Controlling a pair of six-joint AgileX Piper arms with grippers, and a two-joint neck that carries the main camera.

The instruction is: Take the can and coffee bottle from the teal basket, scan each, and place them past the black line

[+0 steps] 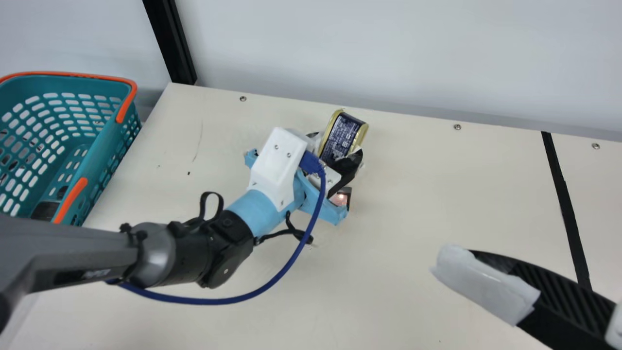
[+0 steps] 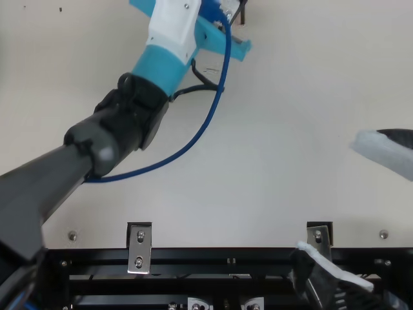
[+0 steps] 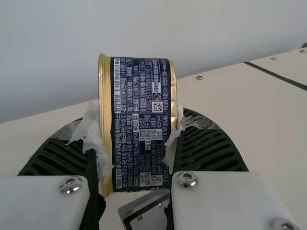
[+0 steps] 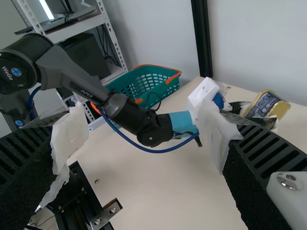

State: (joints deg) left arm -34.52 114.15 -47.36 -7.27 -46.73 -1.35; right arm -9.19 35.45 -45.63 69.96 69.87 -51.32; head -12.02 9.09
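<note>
Left gripper (image 3: pixel 139 125) is closed on the can (image 1: pixel 346 133), with one finger pressed to each side; the can is held toward the far edge of the table (image 1: pixel 413 218), and looks lifted. The black line (image 1: pixel 566 204) lies to the right of the can, well apart from it; that way to the right is what the carry will turn on, once the scan is done. The can's long side is tipped, from near left to far right, and runs much the same way as the fingers point; the left gripper is the one by the can, while the right gripper (image 4: pixel 141 134) is kept off to the near right, its fingers spread with no thing between them.

The can is boxy with round corners; dark blue is seen on its side, with gold rims and lots of tiny pale print; a small square code is seen there too. Just to the near side of the can, a small grey box with a pink glow (image 1: pixel 340 196) is partly hidden; it is likely the scanner. The scan seems to be the step in hand; the code may be missed if the wrong side is turned to the box. The basket (image 1: pixel 104 149) is at the far left; whether the bottle is in it cannot be told.
</note>
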